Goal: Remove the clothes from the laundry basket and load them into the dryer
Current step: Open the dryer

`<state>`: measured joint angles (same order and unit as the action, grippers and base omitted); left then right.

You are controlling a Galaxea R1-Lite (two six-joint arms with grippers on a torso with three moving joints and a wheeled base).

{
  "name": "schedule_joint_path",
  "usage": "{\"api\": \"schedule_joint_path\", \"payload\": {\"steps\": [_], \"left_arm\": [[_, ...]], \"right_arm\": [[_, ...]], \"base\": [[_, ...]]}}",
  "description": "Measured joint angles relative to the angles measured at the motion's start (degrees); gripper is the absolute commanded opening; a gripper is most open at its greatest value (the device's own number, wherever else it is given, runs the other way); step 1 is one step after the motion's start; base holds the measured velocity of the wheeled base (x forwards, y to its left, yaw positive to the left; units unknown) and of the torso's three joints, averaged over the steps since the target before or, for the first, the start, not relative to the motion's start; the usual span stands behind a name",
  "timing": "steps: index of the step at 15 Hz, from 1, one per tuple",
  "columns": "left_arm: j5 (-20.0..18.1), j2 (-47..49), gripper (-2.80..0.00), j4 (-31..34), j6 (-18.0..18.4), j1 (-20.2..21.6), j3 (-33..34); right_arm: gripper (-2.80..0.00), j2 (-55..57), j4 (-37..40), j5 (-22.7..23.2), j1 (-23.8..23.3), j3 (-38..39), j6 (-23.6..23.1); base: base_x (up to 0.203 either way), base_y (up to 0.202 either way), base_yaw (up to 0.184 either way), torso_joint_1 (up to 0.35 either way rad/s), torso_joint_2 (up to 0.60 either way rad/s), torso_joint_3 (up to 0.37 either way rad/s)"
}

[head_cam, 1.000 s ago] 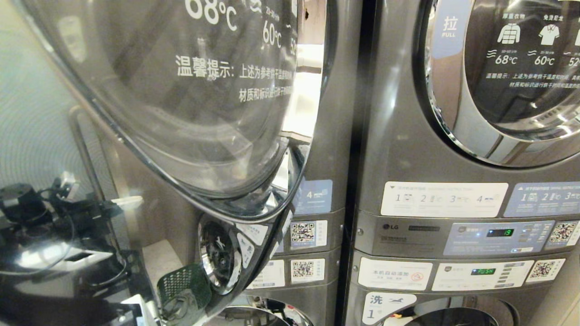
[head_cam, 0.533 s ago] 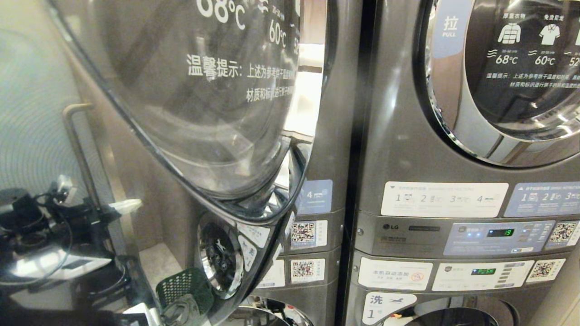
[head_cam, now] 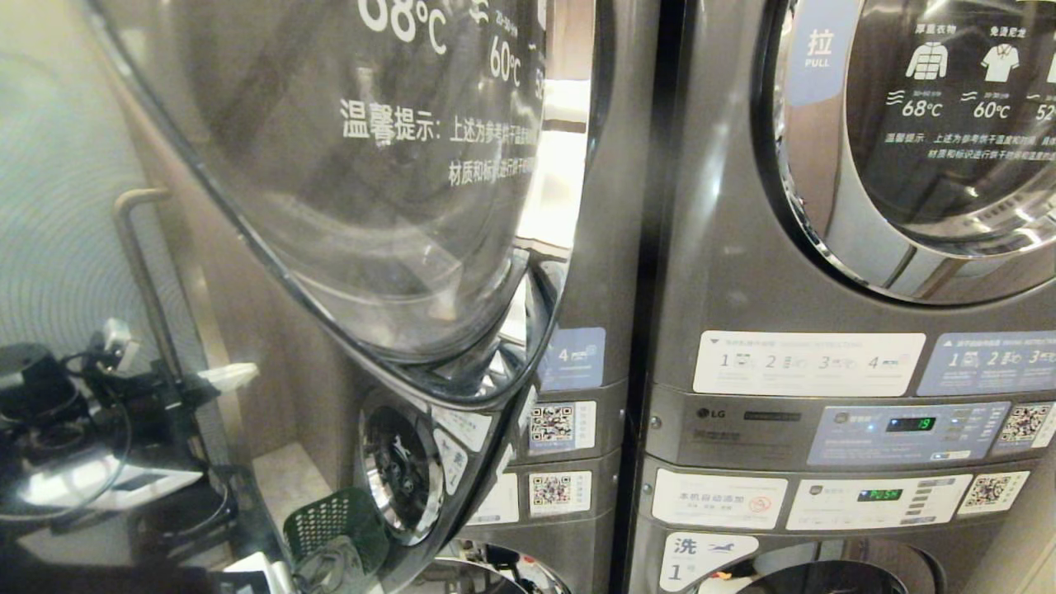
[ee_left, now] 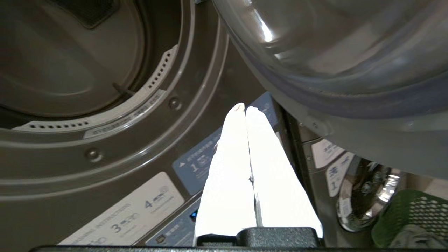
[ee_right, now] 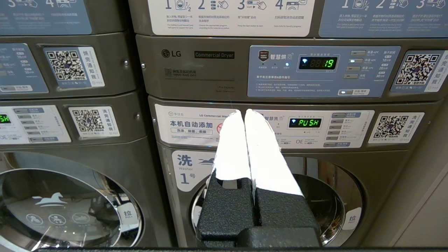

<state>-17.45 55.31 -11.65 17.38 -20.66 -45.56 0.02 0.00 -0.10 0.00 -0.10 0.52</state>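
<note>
The clothes lie crumpled in the green basket on the floor below the open dryer door. They look soft and light; I'd pinch a bunched fold on top. The left tool is pressed together, empty, near the drum. The right tool, also closed, faces an "LG Commercial Dryer" panel reading "19", with "PUSH" below.

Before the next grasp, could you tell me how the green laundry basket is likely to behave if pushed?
The green laundry basket looks like perforated plastic, so probably light and fairly stiff. With only some grey clothes inside, it would likely slide rather than resist, and might tip if pushed near its rim.
</note>
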Motion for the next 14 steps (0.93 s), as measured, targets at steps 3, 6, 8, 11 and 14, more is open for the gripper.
{"api": "schedule_joint_path", "payload": {"steps": [3, 6, 8, 11, 14], "left_arm": [[0.1, 0.1, -2.80, -0.2, 0.2, -0.1, 0.2], [-2.0, -0.1, -2.80, -0.3, 0.2, -0.1, 1.0], [-2.4, -0.4, -2.80, -0.3, 0.1, -0.1, 1.6], [-2.6, -0.3, -2.80, -0.4, 0.1, -0.1, 1.5], [-2.7, -0.1, -2.80, -0.4, 0.1, -0.2, 1.1]], "right_arm": [[-2.80, 0.0, 0.0, 0.0, 0.0, 0.0, 0.0], [-2.80, 0.0, 0.0, 0.0, 0.0, 0.0, 0.0], [-2.80, 0.0, 0.0, 0.0, 0.0, 0.0, 0.0], [-2.80, 0.0, 0.0, 0.0, 0.0, 0.0, 0.0], [-2.80, 0.0, 0.0, 0.0, 0.0, 0.0, 0.0]], "base": [[0.000, 0.000, 0.000, 0.000, 0.00, 0.000], [0.000, 0.000, 0.000, 0.005, 0.00, 0.118], [0.000, 0.000, 0.000, 0.005, 0.00, 0.193], [0.000, 0.000, 0.000, 0.000, 0.00, 0.201], [0.000, 0.000, 0.000, 0.001, 0.00, 0.202]]}}
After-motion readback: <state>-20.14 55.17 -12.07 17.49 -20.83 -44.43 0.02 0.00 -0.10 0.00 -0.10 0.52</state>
